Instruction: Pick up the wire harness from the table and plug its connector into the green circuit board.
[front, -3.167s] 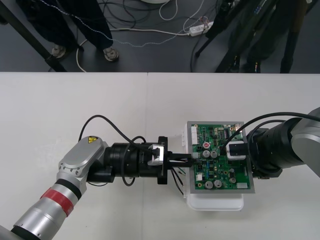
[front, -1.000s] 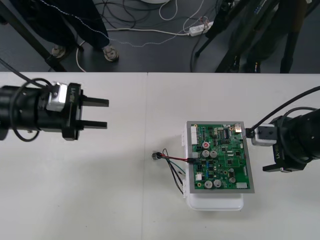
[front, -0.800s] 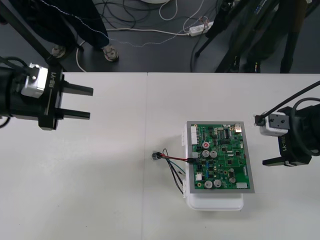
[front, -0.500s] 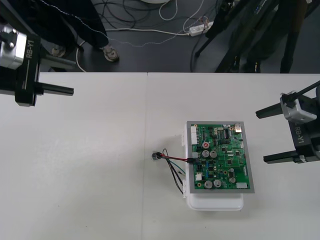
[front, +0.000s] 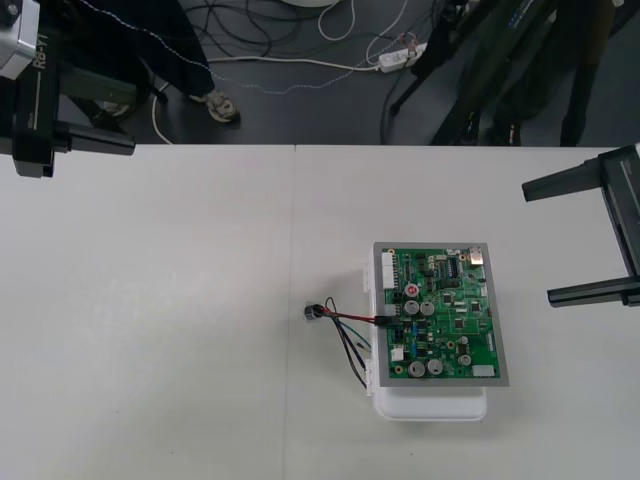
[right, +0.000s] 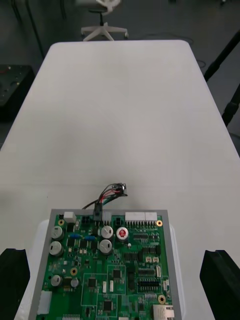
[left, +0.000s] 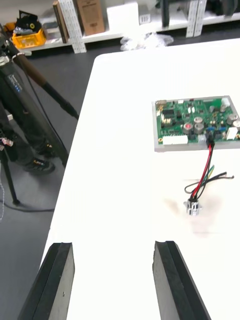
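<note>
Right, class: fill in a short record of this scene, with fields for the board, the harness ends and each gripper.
board: green circuit board on a white base, right of the table's middle
plug: black plug looks seated at the board's left edge
socket: round metal socket lying on the table, left of the board
left arm: left gripper open, holding nothing, at the table's far left corner
right arm: right gripper open, holding nothing, right of the board

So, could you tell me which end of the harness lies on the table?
The round metal socket; the black plug sits at the edge of the green circuit board.
</note>
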